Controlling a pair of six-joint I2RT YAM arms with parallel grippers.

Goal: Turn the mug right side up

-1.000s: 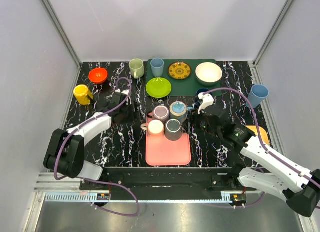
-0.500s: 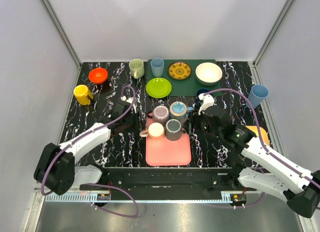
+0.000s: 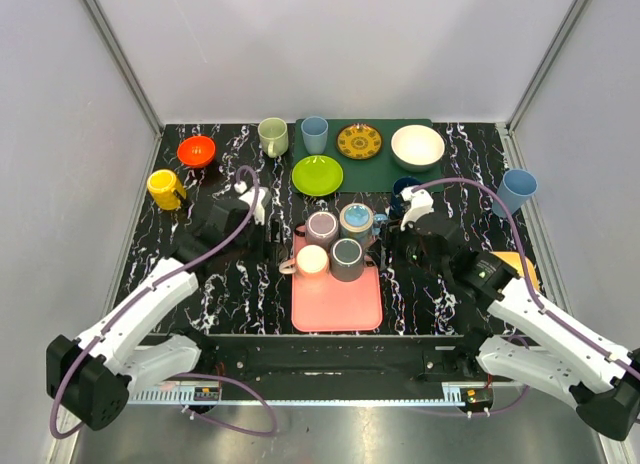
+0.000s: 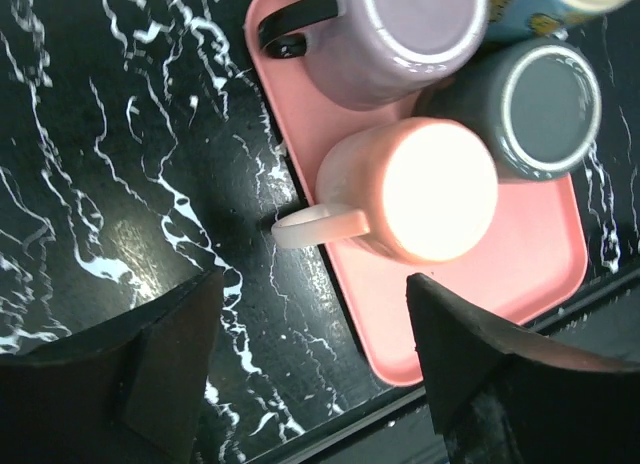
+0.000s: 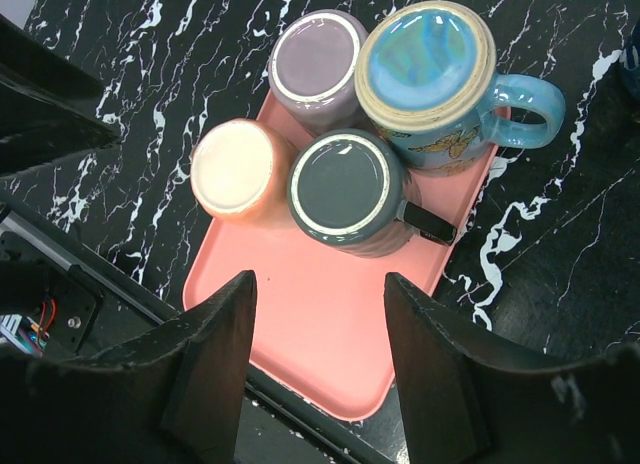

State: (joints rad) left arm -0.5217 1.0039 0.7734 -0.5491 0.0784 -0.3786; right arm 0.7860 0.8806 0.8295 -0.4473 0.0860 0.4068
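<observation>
From above, the wrist bodies cover the fingers of both arms, so only the wrist cameras show how the jaws stand. In the left wrist view the left gripper [image 4: 315, 374] is spread wide with nothing between its dark fingers [image 4: 170, 354]. It hangs over the black marble table [image 4: 90, 134], just off the left edge of the pink rectangular plastic tray [image 4: 520, 274]. The right gripper [image 5: 320, 374] is likewise wide apart and empty, above the tray's near right part.

Four mugs stand bottom up, packed together on the tray's far half:
- The peach ceramic mug [image 4: 425, 189] is at the near left. Its pale handle reaches past the tray's left edge, over the table.
- The lilac mug [image 4: 400, 29] is behind it and cut off by the left wrist frame. It has a black handle.
- The grey mug [image 5: 345, 189] is at the near right. Its dark handle points right.
- The blue mug with a butterfly pattern [image 5: 430, 69] is at the far right. Only a sliver of it shows in the left wrist view.

A dark blue object [image 3: 403, 187] beyond the tray's far right corner is half hidden by the right arm, and I cannot tell what it is. An orange object [image 3: 520, 264] right of the tray is mostly under that arm.

Beyond the tray lie a lime green plate [image 3: 317, 175] and a dark green mat [image 3: 385, 164]. The mat carries a patterned plate [image 3: 359, 141] and a white bowl [image 3: 417, 146]. A pale green mug [image 3: 273, 136] and a light blue cup [image 3: 314, 134] stand further back. A yellow mug [image 3: 165, 189] and an orange bowl [image 3: 196, 150] are far left of the tray, and a blue cup [image 3: 514, 192] is far right.
</observation>
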